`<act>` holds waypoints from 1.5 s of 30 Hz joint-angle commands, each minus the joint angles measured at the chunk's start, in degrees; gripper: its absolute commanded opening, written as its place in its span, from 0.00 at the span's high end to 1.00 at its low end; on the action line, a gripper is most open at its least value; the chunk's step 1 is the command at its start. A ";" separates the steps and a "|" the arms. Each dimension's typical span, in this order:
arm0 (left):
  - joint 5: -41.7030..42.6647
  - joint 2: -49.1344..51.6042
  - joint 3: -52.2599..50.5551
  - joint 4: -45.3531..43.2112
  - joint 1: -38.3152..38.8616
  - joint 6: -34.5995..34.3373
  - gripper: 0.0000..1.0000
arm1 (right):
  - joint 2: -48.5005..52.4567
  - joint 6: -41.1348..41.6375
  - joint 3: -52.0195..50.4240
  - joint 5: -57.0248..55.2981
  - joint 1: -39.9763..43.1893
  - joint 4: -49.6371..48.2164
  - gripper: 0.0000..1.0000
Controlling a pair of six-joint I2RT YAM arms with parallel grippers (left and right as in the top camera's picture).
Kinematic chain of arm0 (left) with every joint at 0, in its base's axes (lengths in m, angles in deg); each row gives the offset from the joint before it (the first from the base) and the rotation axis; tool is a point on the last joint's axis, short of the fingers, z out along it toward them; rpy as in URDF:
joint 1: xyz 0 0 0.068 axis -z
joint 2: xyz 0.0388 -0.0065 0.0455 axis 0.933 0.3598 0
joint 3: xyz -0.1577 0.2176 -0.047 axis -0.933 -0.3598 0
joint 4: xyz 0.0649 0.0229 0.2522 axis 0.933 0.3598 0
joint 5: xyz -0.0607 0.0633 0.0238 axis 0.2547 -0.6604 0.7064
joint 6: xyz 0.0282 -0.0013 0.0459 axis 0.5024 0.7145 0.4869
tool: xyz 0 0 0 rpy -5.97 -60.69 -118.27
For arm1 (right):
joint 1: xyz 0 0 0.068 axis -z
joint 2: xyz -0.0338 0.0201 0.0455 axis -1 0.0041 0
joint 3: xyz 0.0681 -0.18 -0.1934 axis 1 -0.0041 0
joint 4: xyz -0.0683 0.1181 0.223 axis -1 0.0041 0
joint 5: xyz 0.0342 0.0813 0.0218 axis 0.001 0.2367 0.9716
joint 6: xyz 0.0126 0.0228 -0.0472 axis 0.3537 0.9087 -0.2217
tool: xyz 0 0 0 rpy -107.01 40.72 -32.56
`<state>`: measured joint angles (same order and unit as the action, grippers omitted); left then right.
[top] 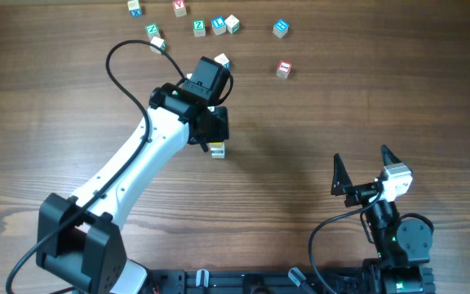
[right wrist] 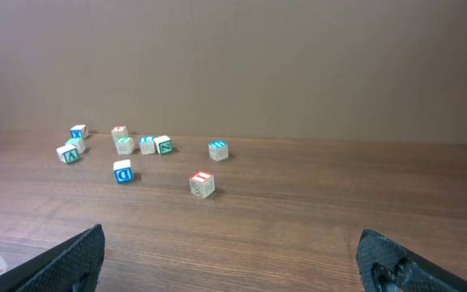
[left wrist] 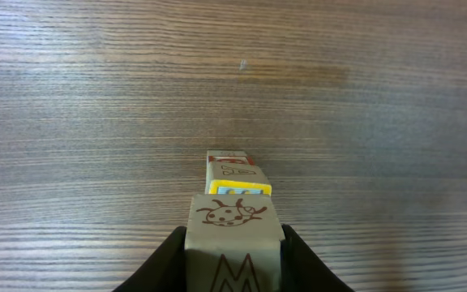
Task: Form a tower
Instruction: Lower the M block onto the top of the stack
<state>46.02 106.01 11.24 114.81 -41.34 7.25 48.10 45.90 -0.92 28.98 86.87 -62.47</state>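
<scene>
Stacking | left gripper [left wrist: 233, 272] grips letter cube [left wrist: 233, 223] over the tower [left wrist: 239, 174] | right gripper [top: 361, 169] spread wide | next: align, lower.

The top cube [left wrist: 233, 223] sits between the fingers of the left gripper [left wrist: 233, 255], directly over the rest of the tower [left wrist: 237, 172]. Loose cubes [top: 219, 25] lie scattered beyond that gripper — the right gripper [top: 361, 157] stands well apart, rightward and nearer.

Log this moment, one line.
phase: stacking | left gripper: shut on cube, above tower | right gripper: open, empty | loose cubes: far side
</scene>
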 commanded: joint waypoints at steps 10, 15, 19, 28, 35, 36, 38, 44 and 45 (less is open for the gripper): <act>0.72 0.72 -0.07 -1.22 -0.31 2.78 0.71 | -0.39 0.39 -0.07 -0.66 -0.13 -0.17 0.00; 0.72 0.72 -0.39 -1.29 0.35 2.75 0.71 | -0.39 0.37 -0.07 -0.63 -0.13 -0.17 0.00; 0.33 0.72 -1.14 -2.08 1.38 2.73 0.71 | -0.39 0.37 -0.07 -0.66 -0.13 -0.17 0.00; -0.22 0.72 -2.49 -2.45 1.57 2.69 0.70 | -0.39 0.37 -0.07 -0.63 -0.13 -0.17 0.00; -0.42 0.72 -3.06 -4.00 1.51 2.71 0.68 | -0.39 0.37 -0.07 -0.63 -0.13 -0.17 0.00; -0.39 0.72 -3.06 -3.96 1.51 2.71 0.68 | -0.39 0.37 -0.07 -0.63 -0.13 -0.17 0.00; -0.39 0.72 -3.06 -3.98 1.53 2.71 0.67 | -0.39 0.37 -0.07 -0.63 -0.13 -0.17 0.00; -0.39 0.72 -3.06 -3.54 1.55 2.73 0.59 | -0.39 0.37 -0.07 -0.63 -0.13 -0.17 0.00; -0.39 0.72 -3.06 -3.56 1.55 2.71 0.59 | -0.39 0.37 -0.07 -0.63 -0.13 -0.17 0.00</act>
<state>45.98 106.21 8.75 111.18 -40.10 9.40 48.10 45.90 -0.92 28.98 86.87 -62.47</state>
